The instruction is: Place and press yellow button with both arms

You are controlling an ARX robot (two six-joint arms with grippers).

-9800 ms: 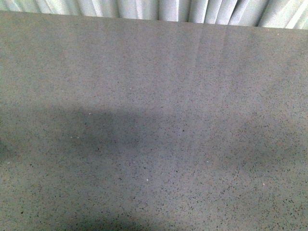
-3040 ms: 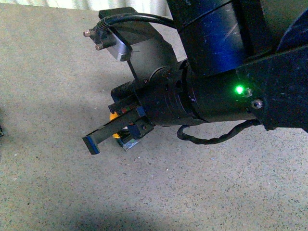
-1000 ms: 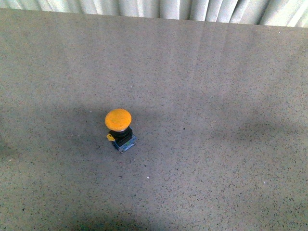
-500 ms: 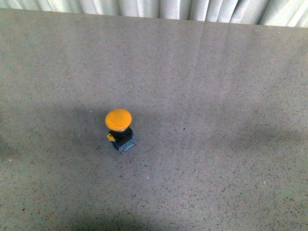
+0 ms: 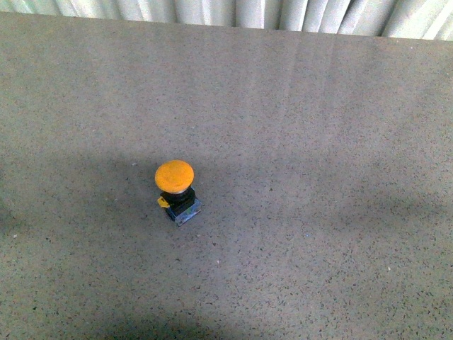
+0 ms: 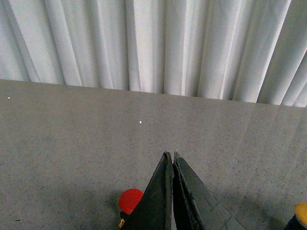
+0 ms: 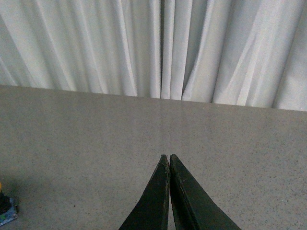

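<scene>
Nothing has shifted in the last second: your yellow button (image 5: 174,176) stands upright on the table (image 5: 333,142), left of centre, both arms out of the front view. Placing looks done; pressing does too. Left tool (image 6: 171,158) and right tool (image 7: 168,159) are each pinched together, empty. Count: one yellow button, one red button (image 6: 130,200).
</scene>
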